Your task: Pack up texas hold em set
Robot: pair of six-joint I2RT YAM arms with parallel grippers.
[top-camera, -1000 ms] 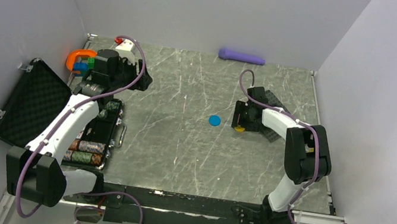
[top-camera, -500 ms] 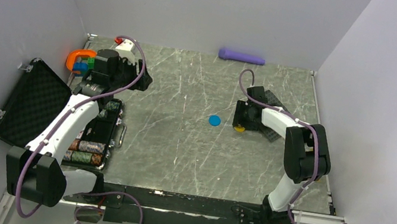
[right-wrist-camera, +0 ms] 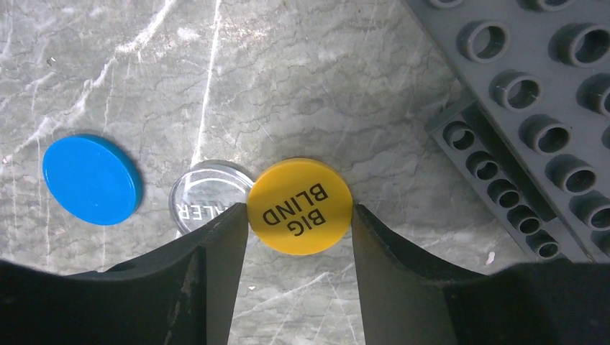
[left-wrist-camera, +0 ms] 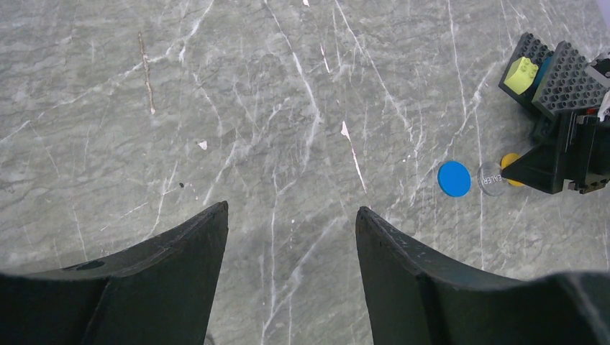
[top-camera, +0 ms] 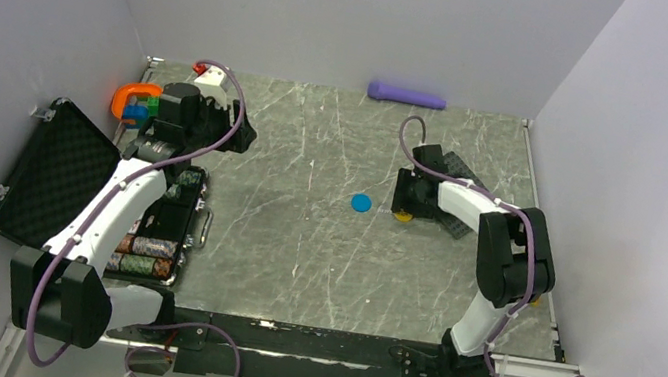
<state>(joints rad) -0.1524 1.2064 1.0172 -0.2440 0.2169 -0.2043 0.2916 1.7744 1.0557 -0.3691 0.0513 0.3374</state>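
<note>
A yellow disc (right-wrist-camera: 301,208) marked BIG BLIND lies flat on the table, and my right gripper (right-wrist-camera: 301,208) stands over it with one fingertip against each of its edges. A clear dealer disc (right-wrist-camera: 205,188) touches its left side, partly under my left finger. Further left lies a blue disc (right-wrist-camera: 91,180). From above, the right gripper (top-camera: 404,210) is low at the yellow disc (top-camera: 402,217), right of the blue disc (top-camera: 361,202). The black case (top-camera: 59,170) lies open at the left with chip stacks (top-camera: 145,247) inside. My left gripper (left-wrist-camera: 291,212) hangs open over bare table.
Grey studded building plates (right-wrist-camera: 547,108) lie just right of the yellow disc, close to my right finger. An orange ring toy (top-camera: 134,99) sits at the back left by the case. A purple cylinder (top-camera: 406,95) lies against the back wall.
The right gripper's jaws have narrowed onto the yellow disc. The left arm has not moved.
</note>
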